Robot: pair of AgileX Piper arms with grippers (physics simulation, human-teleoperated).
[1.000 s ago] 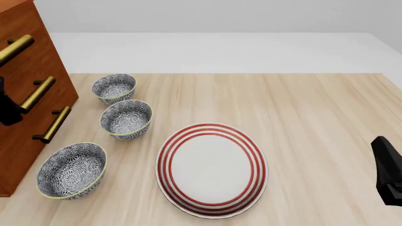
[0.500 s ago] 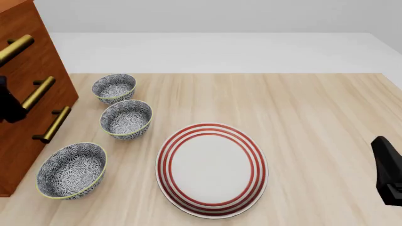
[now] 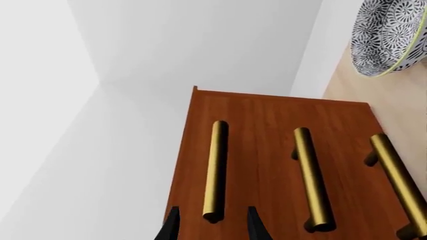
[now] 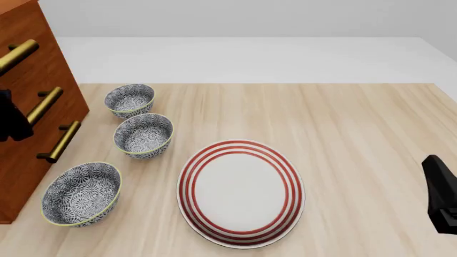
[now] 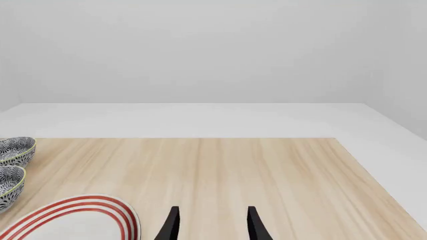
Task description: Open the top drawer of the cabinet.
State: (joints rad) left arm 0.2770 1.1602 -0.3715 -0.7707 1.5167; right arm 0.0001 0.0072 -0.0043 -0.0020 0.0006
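Left gripper [image 3: 211, 226] is spread open with the top drawer [image 3: 200, 165] handle [image 3: 215, 170] end sitting between its fingers, not pinched. Cabinet [image 4: 32, 107] stands at the table's left edge. Right gripper [image 5: 211, 224] open, holding nothing

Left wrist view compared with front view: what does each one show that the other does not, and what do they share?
Only the left wrist view shows the left gripper open, its fingertips on either side of the near end of the top drawer's handle, not touching it yet.

Only the front view shows the red-striped plate, three patterned bowls in a row, such as the middle one, and part of the right arm at the table edge.

Both show the cabinet with its three brass handles, the wooden table and one patterned bowl.
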